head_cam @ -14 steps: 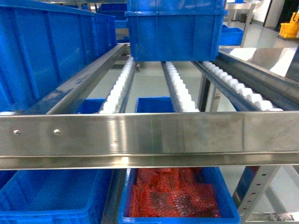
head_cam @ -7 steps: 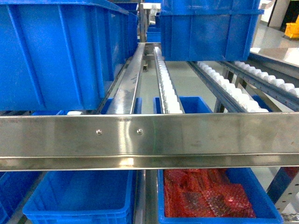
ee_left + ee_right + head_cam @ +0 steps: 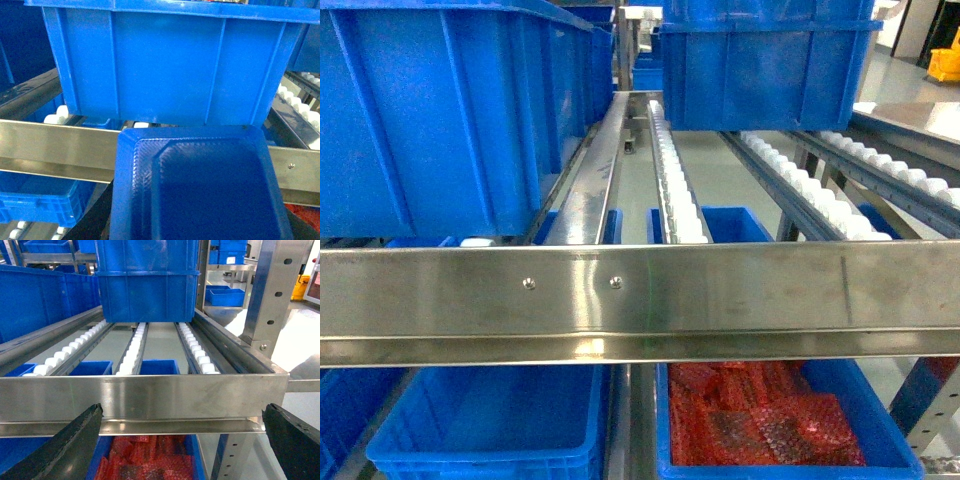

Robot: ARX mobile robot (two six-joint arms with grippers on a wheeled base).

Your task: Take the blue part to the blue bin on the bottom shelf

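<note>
Nearest, left wrist view: blue part filling lower frame, pinched in left claw, dark fingers just showing at its lower corners; grip itself hidden, so judged held. Part not yet in any bin, level with steel crossbar. Right wrist view: right claw spread wide, nothing between the fingers. Head view shows neither claw nor part. Since a second ago, head framing slid sideways: empty blue bin, then clipped at lower left, now nearly whole, lower left of centre; bin of red wrapped pieces pushed to lower right. Next to nothing different over the last half second, so apparently settled in front of the empty bin. Part probably has to go under the crossbar next. Bottom shelf rollers glimpsed only in left wrist view, lower left corner. Beyond, roller rails and upper-tier crates.
</note>
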